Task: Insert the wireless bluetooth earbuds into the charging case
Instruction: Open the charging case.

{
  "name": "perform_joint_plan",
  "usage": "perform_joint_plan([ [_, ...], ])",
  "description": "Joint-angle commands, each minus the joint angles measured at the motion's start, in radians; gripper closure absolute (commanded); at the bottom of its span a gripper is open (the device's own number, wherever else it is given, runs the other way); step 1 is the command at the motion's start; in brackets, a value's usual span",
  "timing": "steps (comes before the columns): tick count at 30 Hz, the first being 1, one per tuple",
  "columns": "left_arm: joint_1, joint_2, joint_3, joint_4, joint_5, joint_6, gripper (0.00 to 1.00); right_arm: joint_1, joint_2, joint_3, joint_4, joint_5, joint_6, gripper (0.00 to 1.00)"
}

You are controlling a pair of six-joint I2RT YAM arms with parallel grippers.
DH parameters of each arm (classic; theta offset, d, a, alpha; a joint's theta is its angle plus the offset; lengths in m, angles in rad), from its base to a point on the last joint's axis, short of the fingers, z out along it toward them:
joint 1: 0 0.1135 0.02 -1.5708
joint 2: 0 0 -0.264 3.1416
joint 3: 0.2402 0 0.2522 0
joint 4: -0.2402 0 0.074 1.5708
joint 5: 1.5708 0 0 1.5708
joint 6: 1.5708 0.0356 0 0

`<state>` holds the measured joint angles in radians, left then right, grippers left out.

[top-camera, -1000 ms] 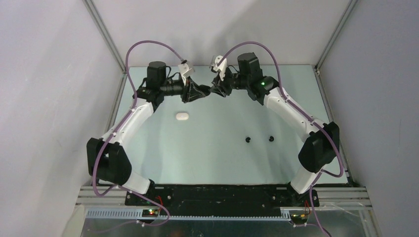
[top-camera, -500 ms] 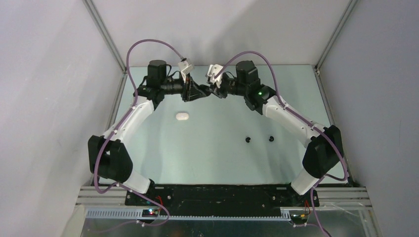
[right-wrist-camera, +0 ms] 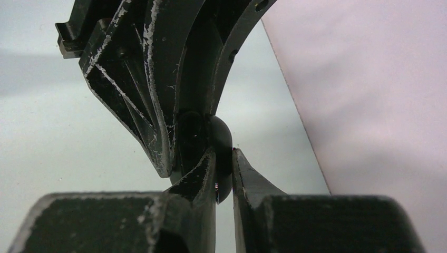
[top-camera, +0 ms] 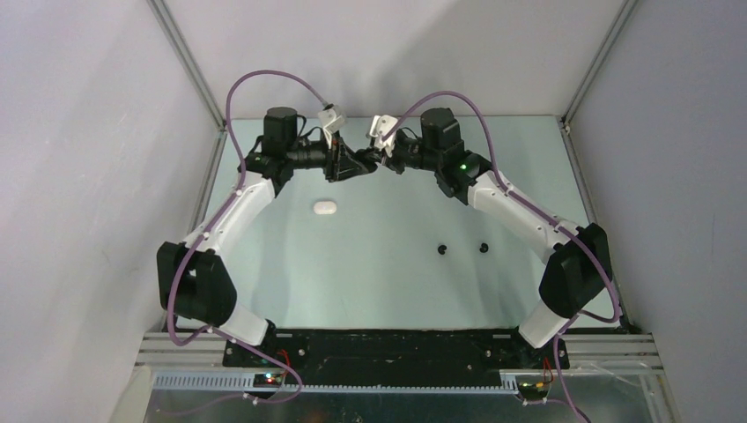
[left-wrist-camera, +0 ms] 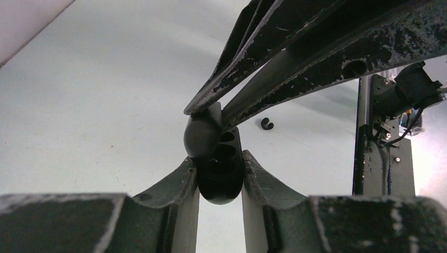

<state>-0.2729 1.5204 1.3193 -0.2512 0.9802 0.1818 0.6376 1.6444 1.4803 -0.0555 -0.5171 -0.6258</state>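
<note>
Both grippers meet at the far middle of the table, above it. My left gripper (top-camera: 365, 166) is shut on a black pill-shaped charging case (left-wrist-camera: 220, 179), with its empty sockets showing in the left wrist view. My right gripper (top-camera: 380, 162) is shut on the case's rounded lid (right-wrist-camera: 223, 142), pinching it edge-on. Two black earbuds (top-camera: 442, 249) (top-camera: 484, 247) lie on the table right of centre; one also shows in the left wrist view (left-wrist-camera: 267, 124). A white pill-shaped case (top-camera: 325, 208) lies shut on the table left of centre. No white earbuds are in view.
The table is a pale green sheet (top-camera: 388, 282) with white walls on three sides and metal corner posts (top-camera: 189, 66). The arms' purple cables (top-camera: 264, 79) arch over the far edge.
The right arm has swung a little left and turned its wrist, closing in on the left gripper. The left gripper and black case stayed in place. In the last half second hardly anything moved.
</note>
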Motion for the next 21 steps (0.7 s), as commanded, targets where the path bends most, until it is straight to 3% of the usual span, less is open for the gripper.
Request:
perform_joint_plan([
  [1,-0.02,-0.044,0.02,-0.017,-0.003,-0.027,0.73,0.0,0.0,0.038,0.014,-0.023,-0.013,0.98],
  [7,-0.019,-0.054,0.033,-0.017,-0.16,-0.091,0.39,0.003,-0.004,0.028,0.027,0.001,-0.039,1.0],
  [9,-0.017,-0.065,0.036,-0.016,-0.178,-0.103,0.34,0.007,-0.005,0.028,0.032,0.015,-0.05,1.0],
  [18,-0.008,-0.133,0.026,-0.016,-0.201,-0.033,0.31,0.022,-0.007,0.035,0.01,0.024,-0.1,1.0],
  [21,-0.007,-0.145,0.033,-0.015,-0.191,0.01,0.34,0.026,-0.005,0.041,-0.017,0.012,-0.12,1.0],
])
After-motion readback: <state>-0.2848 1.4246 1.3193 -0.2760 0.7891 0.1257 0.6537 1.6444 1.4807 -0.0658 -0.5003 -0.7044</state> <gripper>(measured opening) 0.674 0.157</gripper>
